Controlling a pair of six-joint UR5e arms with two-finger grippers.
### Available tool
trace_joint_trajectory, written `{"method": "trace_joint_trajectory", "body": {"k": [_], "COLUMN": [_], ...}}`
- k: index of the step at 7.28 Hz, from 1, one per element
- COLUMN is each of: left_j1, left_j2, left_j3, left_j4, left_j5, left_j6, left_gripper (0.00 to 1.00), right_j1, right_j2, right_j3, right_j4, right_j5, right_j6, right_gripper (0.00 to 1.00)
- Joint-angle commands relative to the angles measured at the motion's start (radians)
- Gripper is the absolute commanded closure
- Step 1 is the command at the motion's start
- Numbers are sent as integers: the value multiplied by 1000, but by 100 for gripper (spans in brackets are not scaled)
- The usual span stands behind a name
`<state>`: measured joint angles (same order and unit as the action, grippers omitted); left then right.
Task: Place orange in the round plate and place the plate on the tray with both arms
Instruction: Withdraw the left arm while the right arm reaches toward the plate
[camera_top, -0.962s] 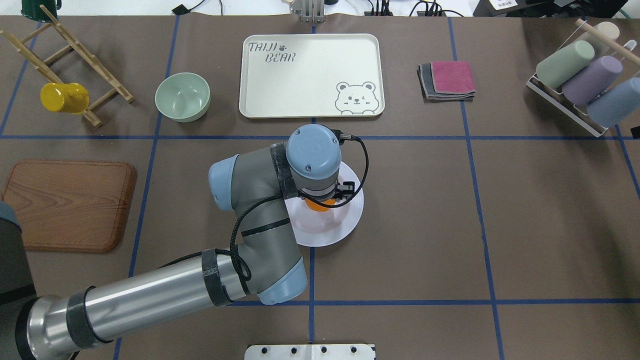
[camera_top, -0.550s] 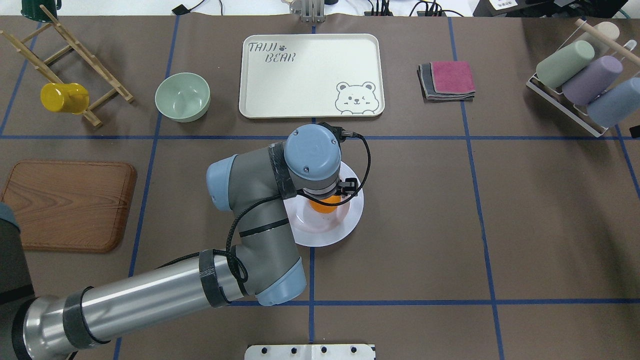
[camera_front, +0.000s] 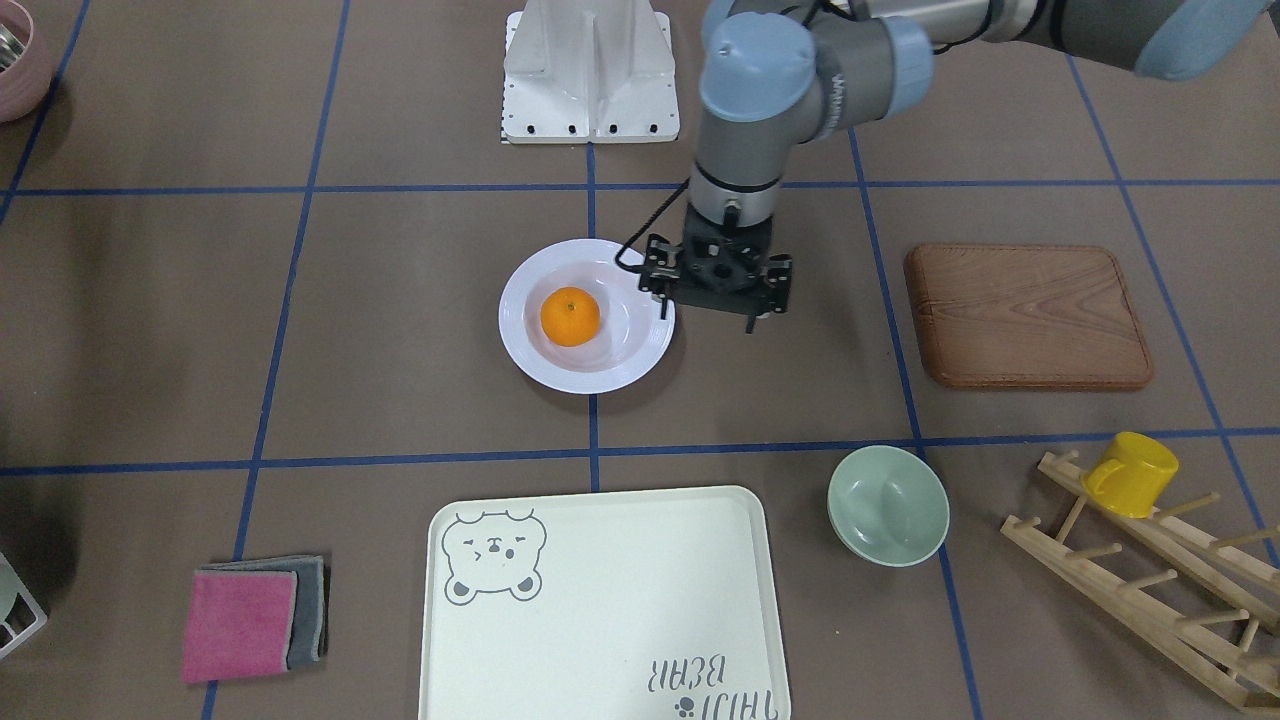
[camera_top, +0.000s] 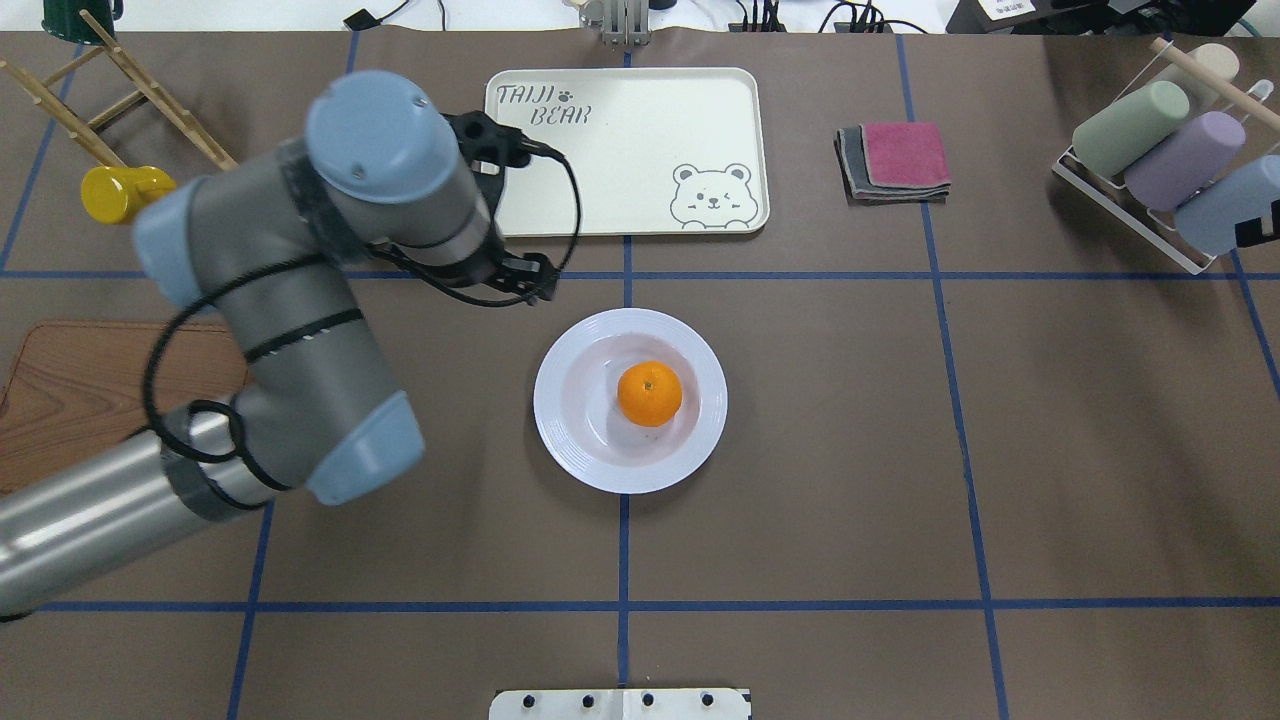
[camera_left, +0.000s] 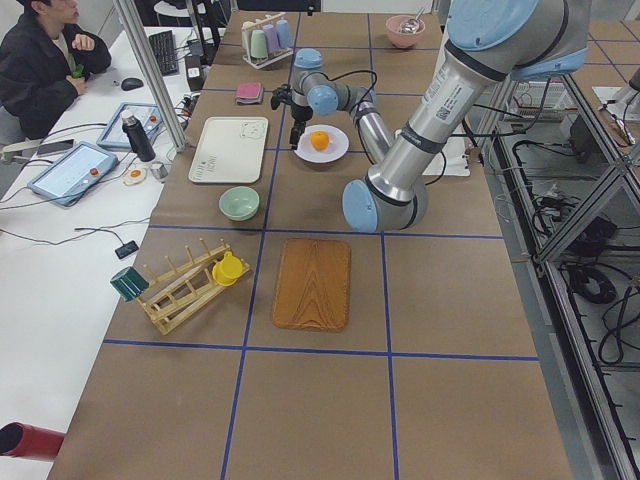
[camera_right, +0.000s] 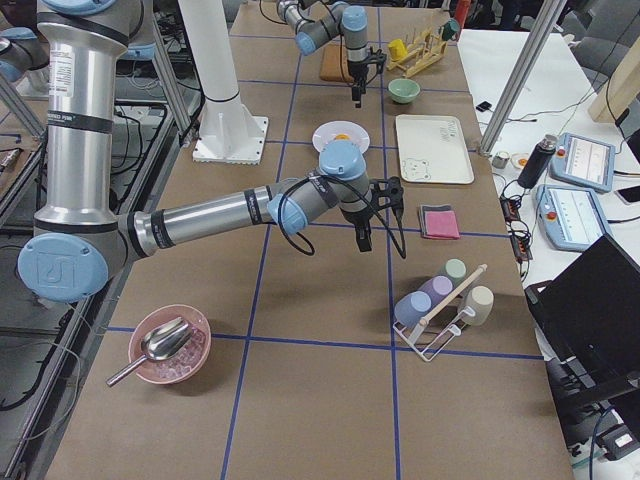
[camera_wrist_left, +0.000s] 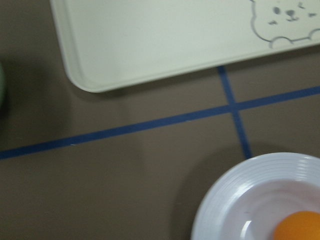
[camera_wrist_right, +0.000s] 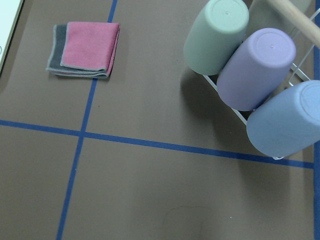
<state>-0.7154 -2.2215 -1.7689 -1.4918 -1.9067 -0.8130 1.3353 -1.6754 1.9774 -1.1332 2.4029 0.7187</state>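
Note:
The orange (camera_top: 650, 393) lies loose in the middle of the white round plate (camera_top: 570, 455), which stands on the table at its centre. In the front view the orange (camera_front: 570, 316) is free in the plate (camera_front: 515, 330), and my left gripper (camera_front: 707, 315) hangs open and empty just beside the plate's rim, on my left of it. The cream bear tray (camera_top: 620, 130) lies bare beyond the plate. The left wrist view holds the tray's corner (camera_wrist_left: 150, 35), the plate's rim (camera_wrist_left: 225, 210) and a bit of orange (camera_wrist_left: 300, 227). My right gripper (camera_right: 362, 240) hovers near the cup rack; it is open and empty.
A pale green bowl (camera_front: 888, 505) and a wooden board (camera_front: 1030, 315) are on my left side, with a wooden rack holding a yellow mug (camera_front: 1130, 470). Folded cloths (camera_top: 895, 160) and a rack of cups (camera_top: 1160, 160) are on my right.
My left gripper was down over the orange in the plate; it has risen and drawn off to my left and towards the tray. The orange stays in the plate.

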Motion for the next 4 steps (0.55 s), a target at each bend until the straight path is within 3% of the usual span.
{"method": "trace_joint_trajectory", "body": {"k": [1,3,4], "left_j1": [-254,-503,-615], "left_j2": [196,360,467], "left_j3": [-80,-70,-63], "left_j4": [30,30,18], "left_j5": [-142,-224,-332], "left_j6": [385,738,818], "left_gripper": [1,2,2], "right_j1": [-110,-306,-426], "right_j2": [23,74,97], "right_j3": [21,56,116], "right_j4": [273,390,391], "right_j5": [-34,-256,-398], "right_j6": [480,829,961], "right_gripper": [0,0,0]}}
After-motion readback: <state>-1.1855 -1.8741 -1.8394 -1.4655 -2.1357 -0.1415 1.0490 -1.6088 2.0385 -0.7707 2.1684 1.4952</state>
